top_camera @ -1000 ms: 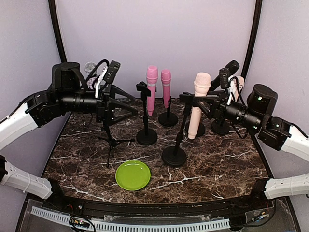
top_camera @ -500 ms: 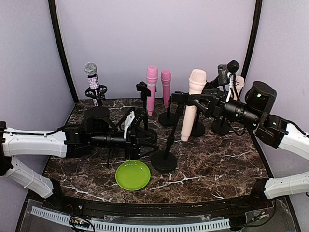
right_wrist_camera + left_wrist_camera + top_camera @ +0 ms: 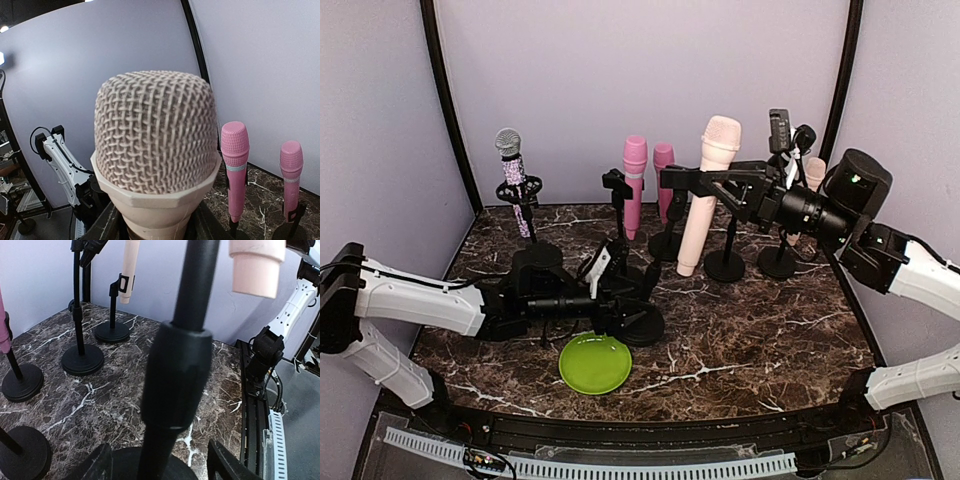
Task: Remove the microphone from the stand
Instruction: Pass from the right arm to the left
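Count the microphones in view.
6: a sparkly microphone back left; two pink microphones centre back; a pale microphone in the right claw; a black microphone and a peach microphone back right. Others may be hidden.

Top camera looks down from the front over the whole table [image 3: 770,330]. Left wrist camera sits low, close on a stand [image 3: 177,365]. Right wrist's is close on the pale mic [image 3: 155,150], seen in all three.
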Motion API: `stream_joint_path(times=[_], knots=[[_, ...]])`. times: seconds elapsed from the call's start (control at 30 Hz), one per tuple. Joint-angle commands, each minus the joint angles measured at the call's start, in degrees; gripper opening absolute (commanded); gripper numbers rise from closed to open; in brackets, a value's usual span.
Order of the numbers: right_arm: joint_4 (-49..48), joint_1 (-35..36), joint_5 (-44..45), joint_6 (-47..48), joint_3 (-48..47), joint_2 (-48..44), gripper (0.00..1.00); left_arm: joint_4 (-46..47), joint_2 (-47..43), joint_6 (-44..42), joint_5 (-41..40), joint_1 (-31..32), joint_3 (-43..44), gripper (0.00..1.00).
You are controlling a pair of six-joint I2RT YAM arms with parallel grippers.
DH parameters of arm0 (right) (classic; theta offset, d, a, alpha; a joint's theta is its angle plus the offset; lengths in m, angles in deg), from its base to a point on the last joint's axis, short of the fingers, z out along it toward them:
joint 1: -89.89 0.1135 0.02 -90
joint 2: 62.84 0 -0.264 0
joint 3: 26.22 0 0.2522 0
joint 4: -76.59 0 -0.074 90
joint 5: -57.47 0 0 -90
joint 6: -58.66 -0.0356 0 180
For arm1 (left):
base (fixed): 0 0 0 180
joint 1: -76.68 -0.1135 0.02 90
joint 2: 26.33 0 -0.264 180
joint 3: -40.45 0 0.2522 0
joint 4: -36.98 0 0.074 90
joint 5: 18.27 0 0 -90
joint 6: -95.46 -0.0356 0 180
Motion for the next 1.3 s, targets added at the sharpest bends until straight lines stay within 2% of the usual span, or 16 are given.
stream_joint_path(times=[0.0, 0.1, 0.3, 0.53, 0.67, 1.07, 1.27], knots=[[-9.49, -0.35, -1.32, -1.76, -3.32, -0.68, 0.07, 2.54, 0.26, -1.15, -4.20, 0.27, -0.48, 0.67], [-9.42, -0.35, -1.41, -1.76, -3.26, -0.77, 0.07, 2.04, 0.86, -1.75, -4.19, 0.27, 0.11, 0.66], [-9.76, -0.35, -0.93, -1.65, -2.97, -0.89, 0.07, 0.09, 3.07, -2.67, -2.55, 0.27, 2.49, 0.51], [-9.28, -0.35, 0.00, -0.91, -2.82, -0.77, 0.08, -1.18, 3.59, -3.75, -1.23, 0.27, 3.52, 0.44], [-9.48, -0.35, 0.33, -0.75, -2.66, -0.77, 0.08, -2.12, 4.36, -4.00, -0.43, 0.27, 4.15, 0.36], [-9.22, -0.31, 1.13, -0.42, -3.14, 0.04, 0.09, -3.41, 5.67, -4.70, 0.60, 0.36, 4.92, 0.37], [-8.83, -0.34, 2.40, 0.04, -3.33, 0.45, 0.10, -3.02, 5.47, -4.38, 1.52, 0.36, 4.58, 0.19]])
